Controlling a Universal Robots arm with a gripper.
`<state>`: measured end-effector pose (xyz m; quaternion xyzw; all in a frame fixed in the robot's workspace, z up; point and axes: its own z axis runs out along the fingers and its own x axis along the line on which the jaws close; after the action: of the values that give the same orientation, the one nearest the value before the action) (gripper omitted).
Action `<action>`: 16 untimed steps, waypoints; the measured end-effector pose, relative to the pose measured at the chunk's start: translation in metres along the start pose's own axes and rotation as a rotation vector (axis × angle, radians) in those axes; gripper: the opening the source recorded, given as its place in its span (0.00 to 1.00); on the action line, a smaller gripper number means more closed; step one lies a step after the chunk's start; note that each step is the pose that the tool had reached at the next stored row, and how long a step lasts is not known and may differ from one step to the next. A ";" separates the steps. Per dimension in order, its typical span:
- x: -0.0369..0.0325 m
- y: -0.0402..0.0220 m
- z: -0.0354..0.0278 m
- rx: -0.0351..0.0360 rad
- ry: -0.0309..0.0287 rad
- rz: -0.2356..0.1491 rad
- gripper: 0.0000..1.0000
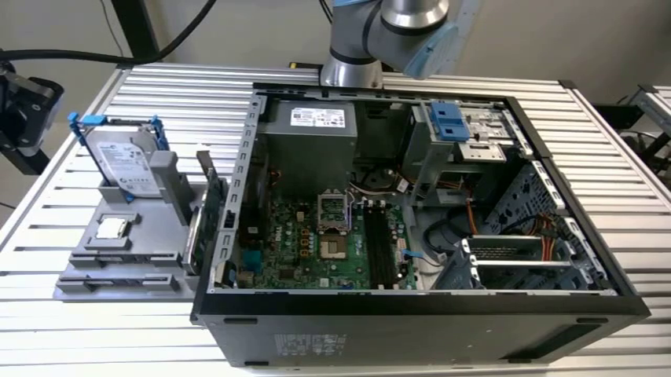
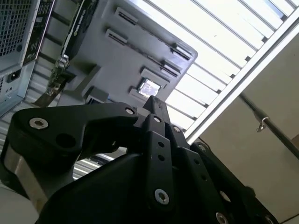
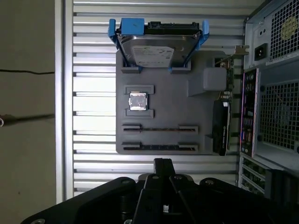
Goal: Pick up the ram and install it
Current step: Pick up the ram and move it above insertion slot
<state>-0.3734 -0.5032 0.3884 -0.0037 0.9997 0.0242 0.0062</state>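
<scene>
Pincer (image 3: 162, 162) is hovering just off the grey tray's (image 3: 177, 107) edge, jaws narrowed together, carrying nothing. Ram (image 3: 160, 147) is standing on edge in the tray slot nearest the pincer. Likely handling light, stiff, thin, fragile; pinching its flat faces mid-length looks safest.
</scene>
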 end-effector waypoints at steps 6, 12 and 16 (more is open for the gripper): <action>0.0000 0.0000 0.0000 -0.0006 0.0024 -0.049 0.00; 0.0000 0.0000 0.0000 -0.0011 0.0049 -0.101 0.00; 0.0000 0.0000 0.0000 -0.0010 0.0068 -0.139 0.00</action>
<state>-0.3734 -0.5031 0.3884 -0.0731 0.9970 0.0242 0.0044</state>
